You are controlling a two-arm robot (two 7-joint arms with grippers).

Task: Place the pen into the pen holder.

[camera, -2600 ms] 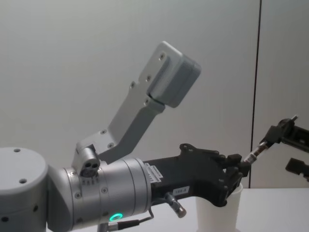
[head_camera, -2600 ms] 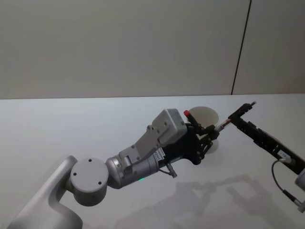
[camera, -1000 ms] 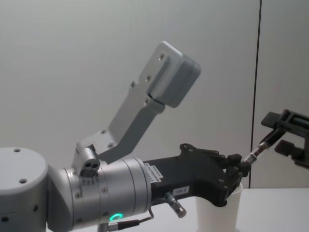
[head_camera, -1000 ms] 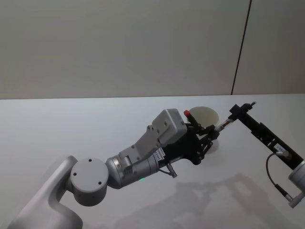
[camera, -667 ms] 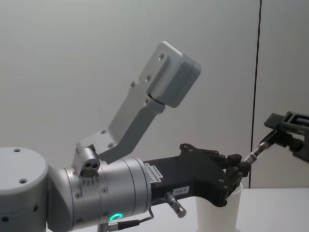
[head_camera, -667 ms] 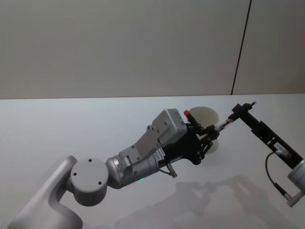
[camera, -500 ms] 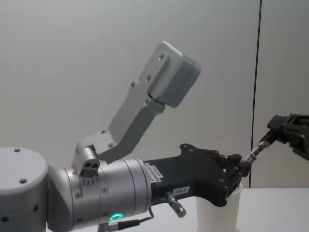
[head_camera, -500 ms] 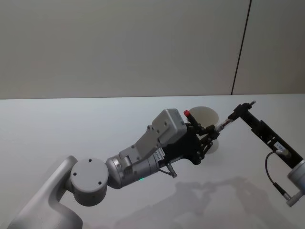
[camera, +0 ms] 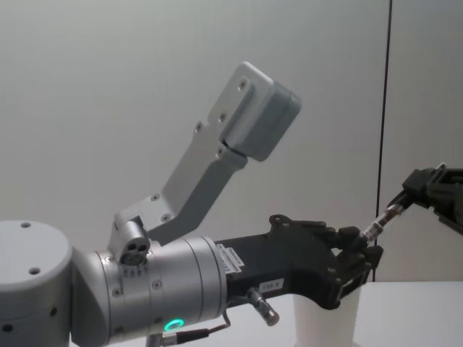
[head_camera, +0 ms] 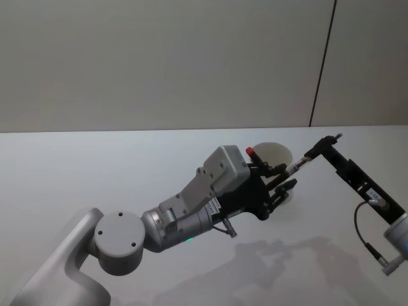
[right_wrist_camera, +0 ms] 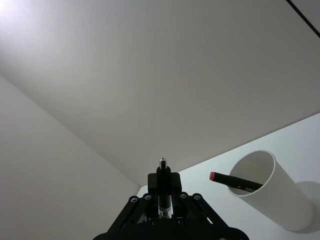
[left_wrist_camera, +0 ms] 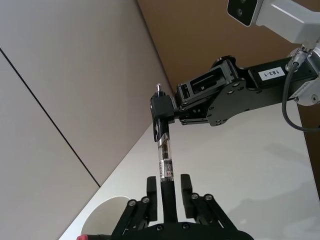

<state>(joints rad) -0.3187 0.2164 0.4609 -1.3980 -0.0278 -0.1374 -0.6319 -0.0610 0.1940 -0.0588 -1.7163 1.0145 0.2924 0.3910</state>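
A slim pen (head_camera: 299,163) with a clear barrel spans the gap between my two grippers above the table. My right gripper (head_camera: 320,148) is shut on its upper end, seen close in the left wrist view with the right gripper (left_wrist_camera: 161,112) clamped on the pen (left_wrist_camera: 165,155). My left gripper (head_camera: 285,176) is open, its fingers (left_wrist_camera: 151,186) spread on either side of the pen's lower end. The pen holder (head_camera: 271,153), a white paper cup, stands right behind the left gripper. From the chest, the pen (camera: 377,220) slants from the left gripper (camera: 360,244) up to the right gripper (camera: 418,189).
A dark marker with a red cap (right_wrist_camera: 235,182) leans inside the pen holder (right_wrist_camera: 280,200). The white table (head_camera: 95,172) stretches out to the left and front. My left forearm (head_camera: 191,204) lies across the table's middle.
The right gripper came in from the right and closed on the pen's upper end. The left gripper's fingers, shut on the pen before, have now spread apart.
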